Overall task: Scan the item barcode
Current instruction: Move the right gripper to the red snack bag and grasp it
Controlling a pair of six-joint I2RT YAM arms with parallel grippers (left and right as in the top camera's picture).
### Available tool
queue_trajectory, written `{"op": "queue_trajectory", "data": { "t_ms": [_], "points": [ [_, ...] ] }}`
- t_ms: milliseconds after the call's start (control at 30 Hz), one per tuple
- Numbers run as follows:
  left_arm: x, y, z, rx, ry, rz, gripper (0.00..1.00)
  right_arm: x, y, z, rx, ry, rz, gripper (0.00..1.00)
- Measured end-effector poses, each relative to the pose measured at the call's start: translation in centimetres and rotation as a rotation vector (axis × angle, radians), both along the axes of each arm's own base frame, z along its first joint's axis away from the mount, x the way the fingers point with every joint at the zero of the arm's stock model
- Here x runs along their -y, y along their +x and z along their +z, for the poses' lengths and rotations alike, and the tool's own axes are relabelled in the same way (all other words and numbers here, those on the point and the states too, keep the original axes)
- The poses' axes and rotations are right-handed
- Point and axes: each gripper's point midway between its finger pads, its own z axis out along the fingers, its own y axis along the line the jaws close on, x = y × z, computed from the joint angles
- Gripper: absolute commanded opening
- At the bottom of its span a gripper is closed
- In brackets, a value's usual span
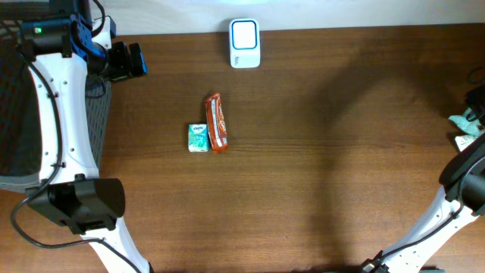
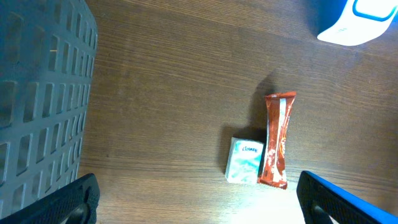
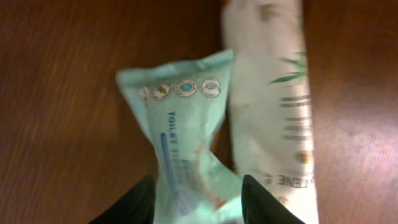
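Dark brown wood-grain table (image 1: 326, 189). White rectangular barcode scanner with a blue-edged window (image 1: 245, 43) sits at the far edge, centre. Near the table middle an orange-red foil snack bar wrapper (image 1: 217, 123) lies lengthwise. A small mint-and-white tissue pack (image 1: 198, 137) touches its left side near the lower end. Grey plastic mesh basket (image 1: 15, 98) sits at the left edge, beside the left arm.

Left gripper (image 1: 136, 61) hangs over the far left of the table, well apart from the bar and tissue pack. Its jaws are spread wide with nothing between them. In the left wrist view both black fingers (image 2: 74, 199) frame bare wood.

Right gripper (image 3: 198, 186) is at the far right edge, well apart from the scanner. A mint green soft plastic packet printed "TOILET TISSUE" (image 3: 186, 124) sits between its black fingertips (image 3: 134, 205), creased narrow at the waist where they flank it. The jaws stand partly apart along the packet's sides. Cannot tell whether they are pressing it or have let go.

A white soft packet with green leaf print (image 3: 273, 112) lies just beside it on the right, touching along one edge. Overhead shows only a corner of the mint packet (image 1: 461, 121) at the frame edge.
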Motion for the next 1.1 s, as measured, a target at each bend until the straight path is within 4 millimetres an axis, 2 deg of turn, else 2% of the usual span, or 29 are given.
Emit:
{"op": "queue_trajectory", "data": {
  "t_ms": [67,133,233,267,300,333,367,400,433,467,500,567,667,767,800,867,933,1033,1100],
  "points": [
    [0.0,0.0,0.0,0.0,0.0,0.0,0.99,-0.9,0.6,-0.2,-0.009,0.017,0.068,0.5],
    [0.0,0.0,0.0,0.0,0.0,0.0,0.99,-2.4,1.6,-0.2,-0.001,0.045,0.121,0.64],
    [0.0,0.0,0.0,0.0,0.0,0.0,0.99,-6.5,4.3,2.8,0.1,0.112,0.238,0.67],
    [0.0,0.0,0.0,0.0,0.0,0.0,0.99,-8.4,5.2,4.7,0.158,0.143,0.286,0.68],
    [0.0,0.0,0.0,-0.001,0.0,0.0,0.99,-12.2,6.5,7.8,0.247,0.213,0.377,0.73],
    [0.0,0.0,0.0,0.0,0.0,0.0,0.99,-14.2,7.0,9.1,0.286,0.256,0.424,0.78],
    [0.0,0.0,0.0,0.0,0.0,0.0,0.99,-18.4,7.7,11.2,0.341,0.343,0.517,0.79],
    [0.0,0.0,0.0,0.0,0.0,0.0,0.99,-20.9,7.9,11.6,0.349,0.397,0.564,0.82],
    [0.0,0.0,0.0,0.0,0.0,0.0,0.99,-24.7,8.0,11.5,0.331,0.474,0.642,0.89],
    [0.0,0.0,0.0,0.0,0.0,0.0,0.99,-27.6,8.0,11.1,0.305,0.512,0.713,0.99],
    [0.0,0.0,0.0,0.0,0.0,0.0,0.99,-30.2,8.0,10.8,0.278,0.535,0.785,0.99],
    [0.0,0.0,0.0,0.0,0.0,0.0,0.99,-37.4,7.6,10.3,0.203,0.556,0.958,0.99],
    [0.0,0.0,0.0,0.0,0.0,0.0,0.99,-44.1,6.9,9.6,0.106,0.493,1.107,0.99],
    [0.0,0.0,0.0,0.0,0.0,0.0,0.99,-49.1,5.9,9.0,0.036,0.413,1.219,0.99],
    [0.0,0.0,0.0,0.0,0.0,0.0,0.99,-51.7,5.3,9.0,0.023,0.387,1.279,0.99],
    [0.0,0.0,0.0,0.0,0.0,0.0,0.99,-54.9,5.2,8.9,0.041,0.352,1.352,0.99],
    [0.0,0.0,0.0,0.0,0.0,0.0,0.99,-58.9,4.9,7.8,0.069,0.325,1.439,0.99],
    [0.0,0.0,0.0,0.0,0.0,0.0,0.99,-63.0,4.0,5.6,0.101,0.316,1.524,0.99],
    [0.0,0.0,0.0,0.0,0.0,0.0,0.99,-64.4,4.0,4.3,0.133,0.32,1.525,0.99]
  ]
}}
